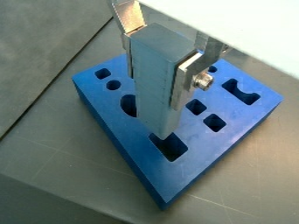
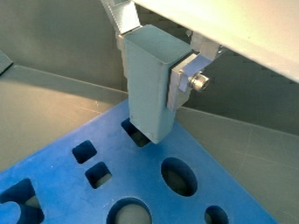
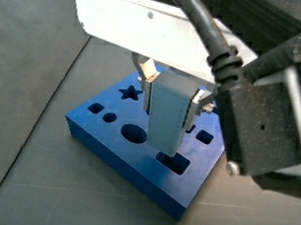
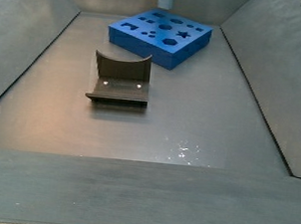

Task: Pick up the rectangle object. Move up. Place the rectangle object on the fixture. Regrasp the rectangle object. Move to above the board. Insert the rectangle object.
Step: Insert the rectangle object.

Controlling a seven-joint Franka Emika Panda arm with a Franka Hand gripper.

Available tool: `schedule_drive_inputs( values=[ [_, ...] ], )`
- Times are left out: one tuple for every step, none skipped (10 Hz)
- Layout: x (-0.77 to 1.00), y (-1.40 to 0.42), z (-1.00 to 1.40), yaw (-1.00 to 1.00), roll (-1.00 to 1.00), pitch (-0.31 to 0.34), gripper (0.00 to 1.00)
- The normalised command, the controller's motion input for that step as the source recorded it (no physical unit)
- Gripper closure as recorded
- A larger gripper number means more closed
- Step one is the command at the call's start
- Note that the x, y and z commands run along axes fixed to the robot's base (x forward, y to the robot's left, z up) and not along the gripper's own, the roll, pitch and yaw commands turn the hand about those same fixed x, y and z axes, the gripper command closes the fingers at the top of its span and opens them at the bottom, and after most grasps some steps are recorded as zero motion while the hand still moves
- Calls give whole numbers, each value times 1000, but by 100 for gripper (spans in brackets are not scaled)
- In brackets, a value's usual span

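Note:
My gripper (image 1: 158, 66) is shut on the rectangle object (image 1: 155, 83), a light-blue block held upright between the silver fingers (image 1: 190, 80). Both wrist views show it directly over the board (image 1: 239, 118), a thick deep-blue slab with cut-out holes. The block's (image 2: 149, 83) lower end is above the board, near a rectangular hole (image 2: 133, 132); it has not entered. In a side view the block (image 3: 170, 111) stands over the board (image 3: 120, 156), near its edge. The fixture (image 4: 116, 81), dark with a curved notch, stands apart from the board (image 4: 145, 54).
Sloping grey walls (image 4: 24, 62) enclose the floor on both sides (image 4: 268, 95). A thick black cable (image 3: 212, 41) and the arm's dark body (image 3: 280, 106) hang over the board in a side view. Other holes, a star (image 3: 130, 91) among them, lie around the block.

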Motion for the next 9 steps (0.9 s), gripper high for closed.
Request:
schedule_drive_inputs(
  values=[
    [0, -380, -171, 69, 331, -129, 100],
    [-180, -514, -237, 249, 1000, -174, 100],
    [-49, -240, 0, 74, 409, -71, 100],
    [0, -157, 0, 0, 97, 0, 100],
    [0, -726, 0, 0, 1000, 0, 100],
    [0, -603, 0, 17, 1000, 0, 100],
    [0, 0, 0, 0, -14, 0, 100],
    [0, 46, 0, 0, -134, 0, 100],
    [0, 0, -14, 0, 37, -83, 100]
  ],
)
